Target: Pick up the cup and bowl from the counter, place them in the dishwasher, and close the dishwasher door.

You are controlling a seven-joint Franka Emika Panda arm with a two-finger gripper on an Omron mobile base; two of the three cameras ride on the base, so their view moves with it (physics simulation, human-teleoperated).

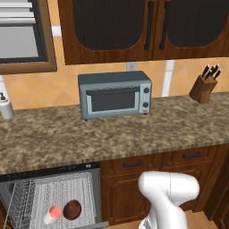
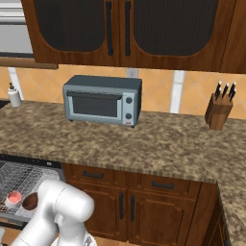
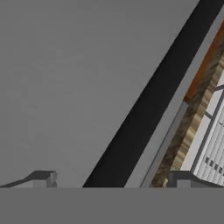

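Note:
The dishwasher [image 1: 91,172] stands open below the counter [image 1: 112,134], its wire rack [image 1: 58,188] pulled out. In the rack the cup [image 1: 53,214], pink-red inside, lies beside the dark brown bowl [image 1: 72,209]; both appear again in the right base view, cup [image 2: 14,198] and bowl [image 2: 30,202]. In the hand view the flat grey dishwasher door [image 3: 78,87] is very close, with a black strip [image 3: 148,105] running diagonally across it. My gripper [image 3: 111,179] is open, its fingertips [image 3: 51,177] wide apart with nothing between them. The wire rack [image 3: 214,140] shows at the right edge.
A grey toaster oven [image 1: 115,94] sits on the counter's middle, a knife block [image 1: 204,87] at the right, a white dispenser bottle [image 1: 6,106] at the far left. Wooden drawers and cabinet doors [image 1: 134,179] flank the dishwasher. My white arm [image 1: 170,192] bends low in front of them.

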